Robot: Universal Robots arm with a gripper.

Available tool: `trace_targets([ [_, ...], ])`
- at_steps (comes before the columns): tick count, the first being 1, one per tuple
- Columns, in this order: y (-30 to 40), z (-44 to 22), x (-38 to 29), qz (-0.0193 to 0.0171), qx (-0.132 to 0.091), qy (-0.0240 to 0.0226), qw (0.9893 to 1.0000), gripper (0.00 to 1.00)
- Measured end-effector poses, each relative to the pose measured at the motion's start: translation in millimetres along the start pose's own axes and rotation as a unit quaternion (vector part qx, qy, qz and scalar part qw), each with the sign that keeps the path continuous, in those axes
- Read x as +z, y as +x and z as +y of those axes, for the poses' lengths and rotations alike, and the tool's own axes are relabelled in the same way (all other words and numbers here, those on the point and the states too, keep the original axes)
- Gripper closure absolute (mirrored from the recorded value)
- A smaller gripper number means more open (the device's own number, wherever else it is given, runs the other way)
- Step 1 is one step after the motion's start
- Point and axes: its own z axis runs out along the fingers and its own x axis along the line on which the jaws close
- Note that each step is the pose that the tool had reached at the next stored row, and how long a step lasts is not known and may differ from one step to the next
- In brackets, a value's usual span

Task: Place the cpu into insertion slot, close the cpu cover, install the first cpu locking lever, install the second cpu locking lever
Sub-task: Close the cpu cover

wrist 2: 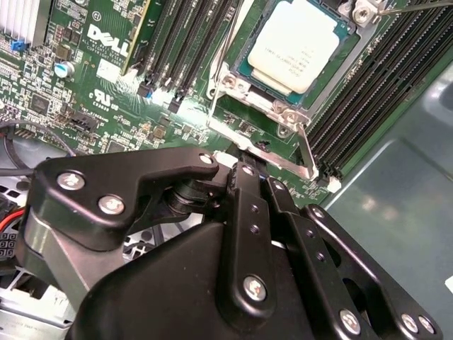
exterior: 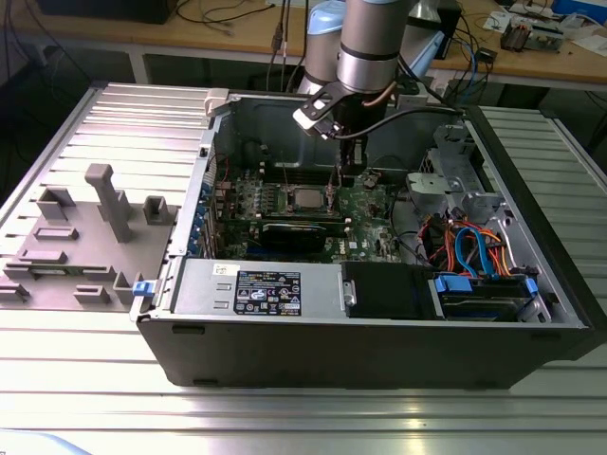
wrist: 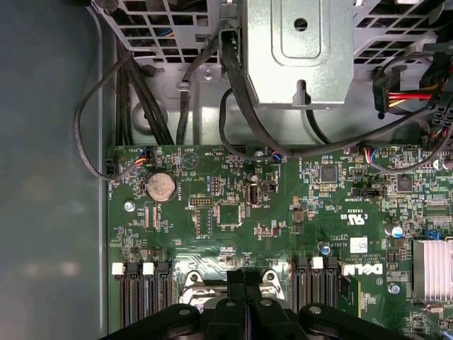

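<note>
1. Nearest in the exterior view was the slatted metal table. An open computer case lay on its side on it.
2. Just inside the case's near wall sat a silvery housing with a black label. Beyond it a long black card ran across the green board.
3. Behind the card, the cpu sat in the insertion slot. It lay flat on the board with its pale face turned up toward the open side of the case. It is square, so it has no long axis. Its edges ran parallel to the memory slots on either side.
4. The cpu cover stood open beside the chip, whose face was left uncovered.
5. The end effector hung just past the socket's corner with its fingers drawn together. I cannot tell whether anything was caught between them. A silvery metal bar lay just beside the tips, and whether they touched it is unclear.
6. The arm rose from there, above the case's far wall.
7. Well apart on the exterior view's left, a grey fixture stood on the table.
</note>
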Motion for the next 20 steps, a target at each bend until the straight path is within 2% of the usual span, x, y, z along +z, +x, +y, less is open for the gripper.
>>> trace_targets([
  [20,0.0,-4.8,-0.1,0.0000,0.000,0.0000,1.0000,0.89],
])
